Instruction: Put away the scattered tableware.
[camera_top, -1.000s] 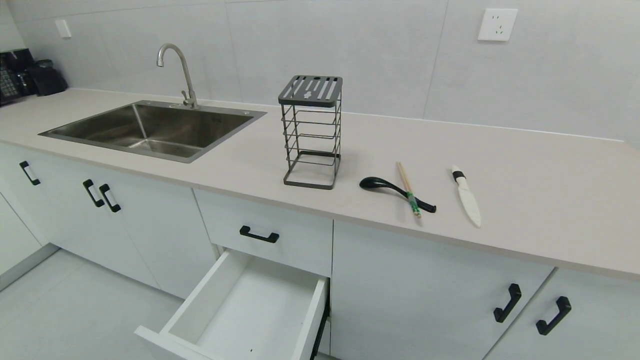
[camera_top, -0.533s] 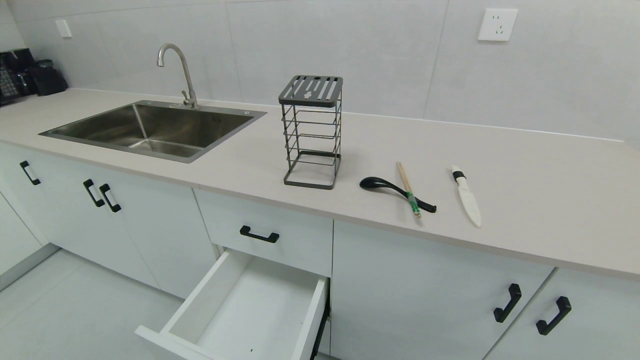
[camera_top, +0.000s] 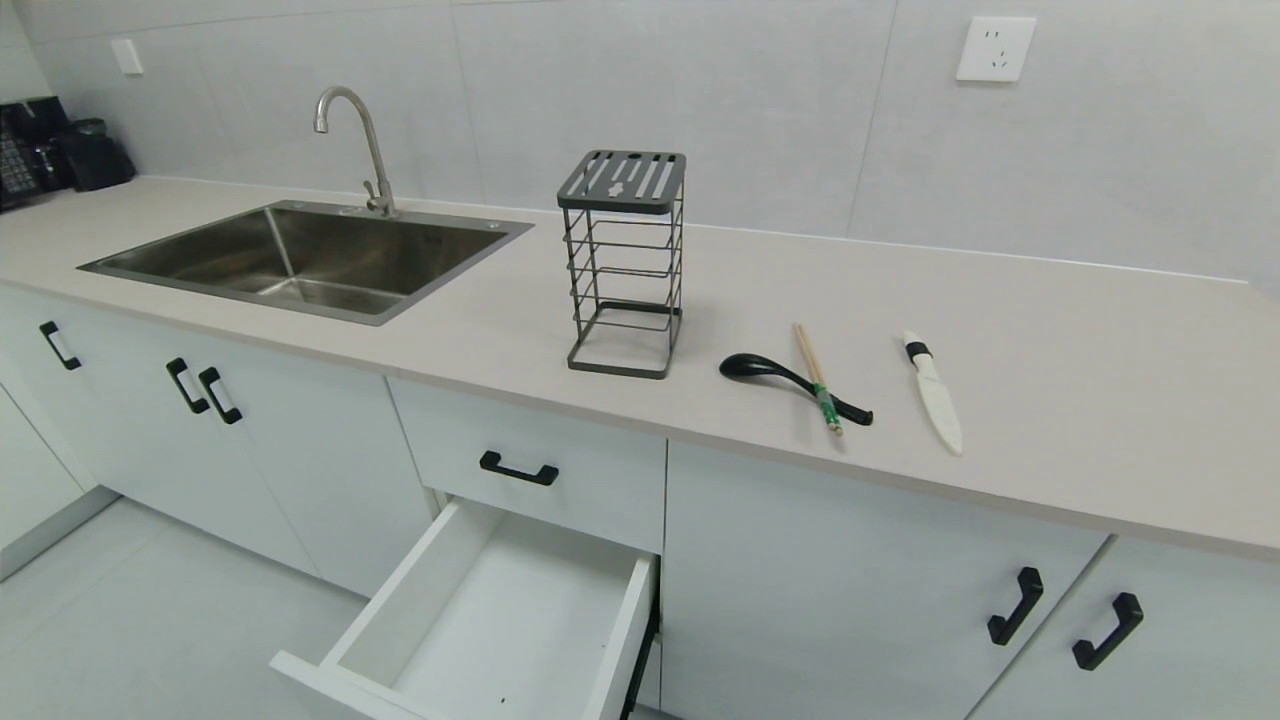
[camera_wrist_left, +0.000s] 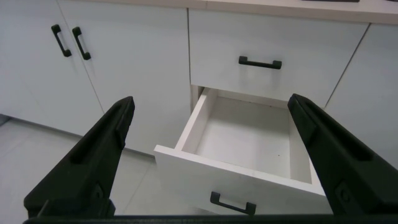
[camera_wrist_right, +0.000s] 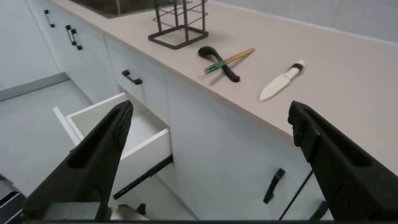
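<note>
On the beige countertop (camera_top: 1050, 330) lie a black spoon (camera_top: 790, 378), a pair of wooden chopsticks (camera_top: 816, 375) crossing its handle, and a white knife (camera_top: 933, 392) with a black band. The spoon (camera_wrist_right: 219, 61), chopsticks (camera_wrist_right: 233, 58) and knife (camera_wrist_right: 281, 80) appear again in the right wrist view. A dark wire utensil rack (camera_top: 625, 262) stands upright to their left. Below it a white drawer (camera_top: 490, 620) is pulled out with nothing in it. My left gripper (camera_wrist_left: 211, 155) hangs open above and in front of the drawer (camera_wrist_left: 249, 143). My right gripper (camera_wrist_right: 211, 155) is open, off the counter's front edge.
A steel sink (camera_top: 300, 255) with a curved faucet (camera_top: 350, 140) sits at the counter's left. Cabinet doors with black handles (camera_top: 1015, 605) line the front below. A wall socket (camera_top: 993, 48) is on the tiled wall. Dark items (camera_top: 60, 150) stand at the far left.
</note>
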